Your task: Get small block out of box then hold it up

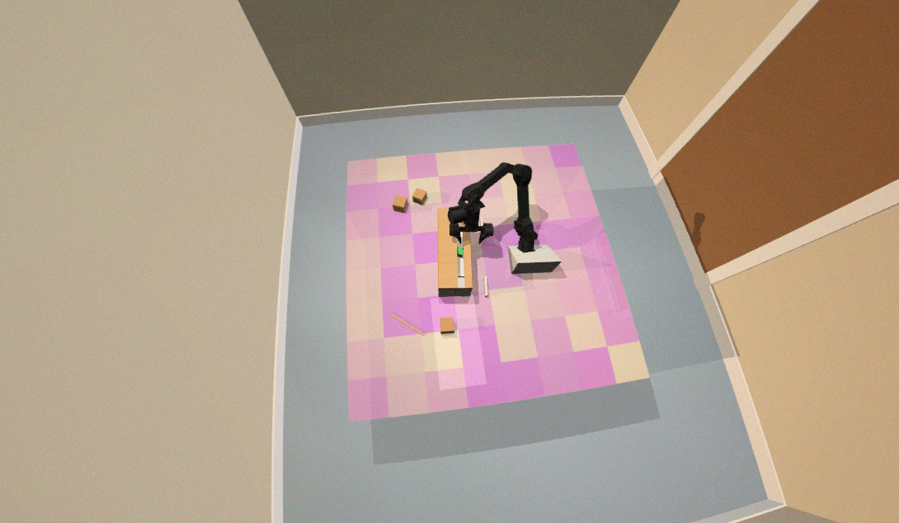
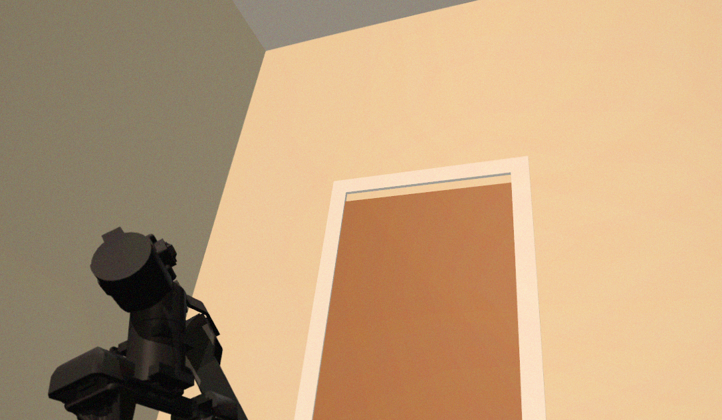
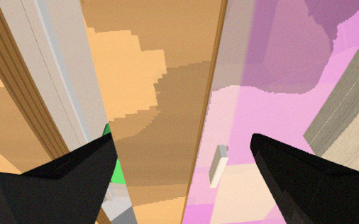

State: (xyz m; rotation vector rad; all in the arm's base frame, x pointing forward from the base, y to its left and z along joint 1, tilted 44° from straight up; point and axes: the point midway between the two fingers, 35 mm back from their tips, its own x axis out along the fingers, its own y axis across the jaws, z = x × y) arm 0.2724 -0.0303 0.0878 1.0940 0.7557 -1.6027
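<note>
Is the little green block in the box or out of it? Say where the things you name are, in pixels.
In: the small green block [image 1: 459,251] [image 3: 118,174] shows inside the long wooden box [image 1: 447,262] [image 3: 147,159], through its top slot.

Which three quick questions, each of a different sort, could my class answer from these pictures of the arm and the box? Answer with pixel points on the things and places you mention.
1. True or false: the small green block [image 1: 459,251] [image 3: 118,172] is inside the long orange-brown wooden box [image 1: 447,260] [image 3: 172,159].
2. Fill in: the black two-fingered hand [image 1: 471,241] [image 3: 187,140] is ____ (open/shut).
3. How many loose orange-brown cubes lie on the pink-and-cream chequered surface [image 1: 517,324] [image 3: 240,138]?

Key: 1 true; 2 open; 3 three.
</note>
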